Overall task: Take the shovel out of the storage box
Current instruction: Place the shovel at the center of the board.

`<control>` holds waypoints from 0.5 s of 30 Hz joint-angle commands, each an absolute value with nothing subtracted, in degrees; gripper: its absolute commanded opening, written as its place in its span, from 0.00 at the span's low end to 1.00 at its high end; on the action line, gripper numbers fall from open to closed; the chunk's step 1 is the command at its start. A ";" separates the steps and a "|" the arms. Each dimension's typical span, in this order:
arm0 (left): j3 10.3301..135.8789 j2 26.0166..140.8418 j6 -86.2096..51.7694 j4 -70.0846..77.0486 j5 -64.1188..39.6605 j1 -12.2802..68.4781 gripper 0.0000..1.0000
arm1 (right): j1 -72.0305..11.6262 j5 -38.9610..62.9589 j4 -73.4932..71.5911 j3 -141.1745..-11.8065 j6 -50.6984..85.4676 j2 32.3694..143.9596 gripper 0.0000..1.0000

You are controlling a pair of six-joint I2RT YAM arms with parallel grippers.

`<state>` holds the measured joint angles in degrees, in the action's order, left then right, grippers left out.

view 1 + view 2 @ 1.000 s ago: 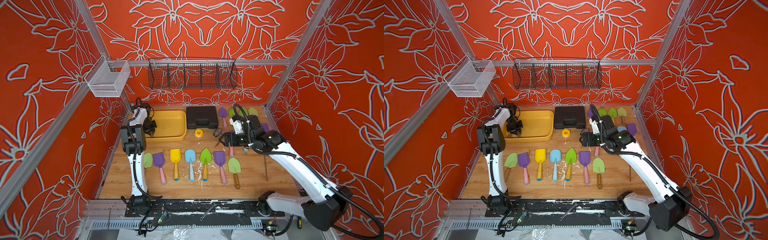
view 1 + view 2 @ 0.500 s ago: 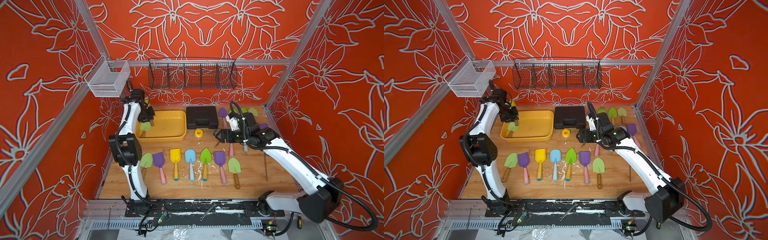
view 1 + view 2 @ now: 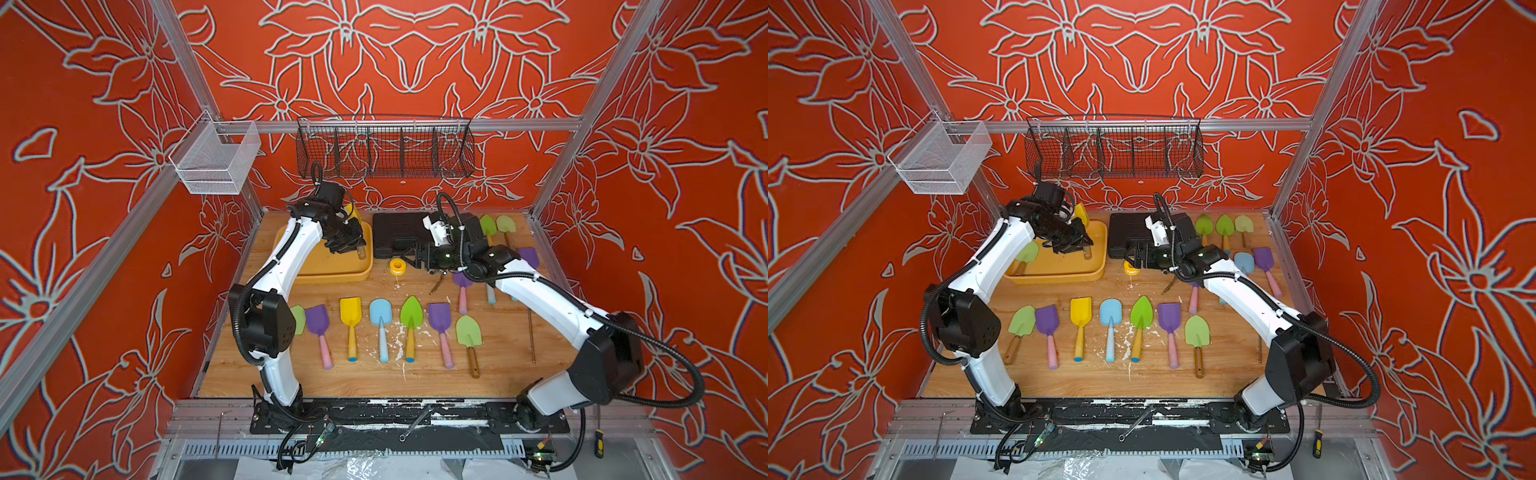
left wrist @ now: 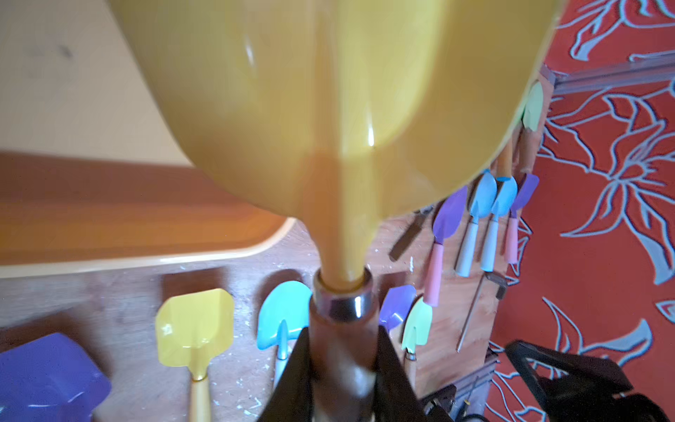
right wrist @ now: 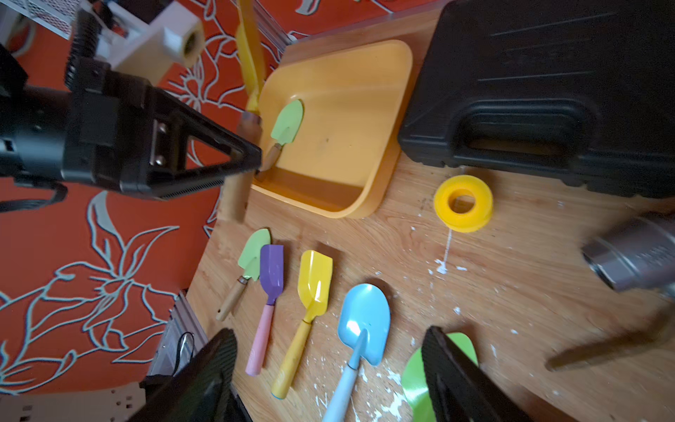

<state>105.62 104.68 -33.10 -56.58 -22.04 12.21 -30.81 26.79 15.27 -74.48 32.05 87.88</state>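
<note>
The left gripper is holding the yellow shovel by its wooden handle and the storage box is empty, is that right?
Not quite. The left gripper does hold the yellow shovel by its wooden handle, but the storage box is not empty: a light green shovel lies in it, as the right wrist view shows.

Black ribbed tool case point(image 3: 395, 237), closed, sits back centre of the tabletop point(image 3: 353, 384). A yellow spool point(image 3: 398, 266) lies just in front of it, not touching. White flecks point(image 3: 399, 345) are scattered on the wood mid-frame. A black wire basket point(image 3: 384, 151) hangs on the back rail, with a white mesh basket point(image 3: 216, 166) at upper left. A thin rod point(image 3: 531, 336) lies right of centre. A screwdriver point(image 3: 598, 442) lies at lower right, off the wood.
</note>
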 commanded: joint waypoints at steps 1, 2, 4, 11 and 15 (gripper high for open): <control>105.13 101.92 -38.68 -53.07 -24.70 14.62 0.00 | -31.55 30.59 5.80 -72.80 38.74 90.33 0.79; 104.95 101.70 -39.14 -52.76 -24.70 15.46 0.00 | -31.64 31.46 4.33 -72.60 40.32 91.41 0.77; 104.81 101.38 -39.87 -52.25 -24.27 16.68 0.00 | -32.04 32.92 1.59 -72.64 42.47 93.05 0.75; 105.12 102.30 -40.67 -51.52 -23.92 19.55 0.00 | -33.81 34.29 0.08 -74.09 42.99 96.30 0.72; 105.36 102.39 -40.65 -51.59 -23.05 20.47 0.00 | -33.92 34.61 -1.26 -73.22 44.22 97.09 0.69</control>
<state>104.84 104.07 -39.48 -53.39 -22.72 19.16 -32.99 32.73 1.28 -73.38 41.89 95.57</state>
